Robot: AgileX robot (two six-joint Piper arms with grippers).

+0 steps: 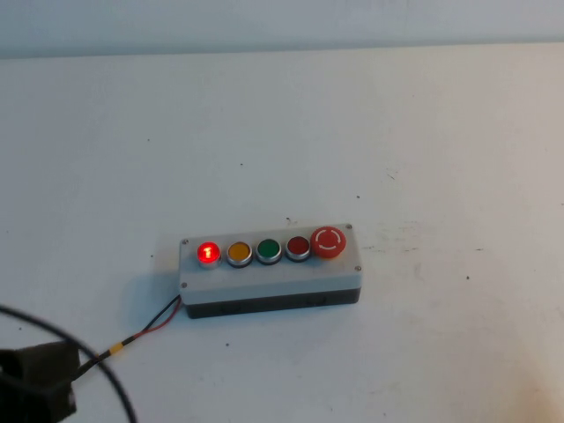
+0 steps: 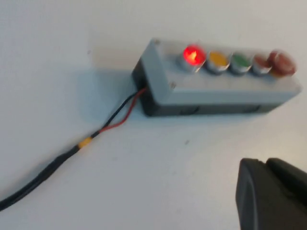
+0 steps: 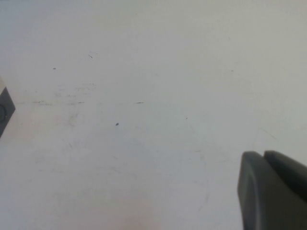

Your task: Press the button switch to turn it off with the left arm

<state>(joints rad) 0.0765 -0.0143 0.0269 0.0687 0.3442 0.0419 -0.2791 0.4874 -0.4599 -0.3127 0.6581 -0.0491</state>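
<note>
Near the desk [image 1: 441,132] edge closest to the robot, the left hand [image 2: 271,194] hovers; whether it is wide or narrow I cannot tell. Ahead of it lies the switch box [image 1: 269,280], its lit red button [image 1: 208,253] nearest, probably for easy reach. Off to the side, the right hand [image 3: 273,191] seems parked.

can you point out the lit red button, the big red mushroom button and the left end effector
lit red button [image 1: 208,253], high view, on its glowing cap
big red mushroom button [image 1: 328,241], high view, on the middle of its red head
left end effector [image 2: 273,194], left wrist view, on the dark finger at the picture's edge, short of the box
</note>
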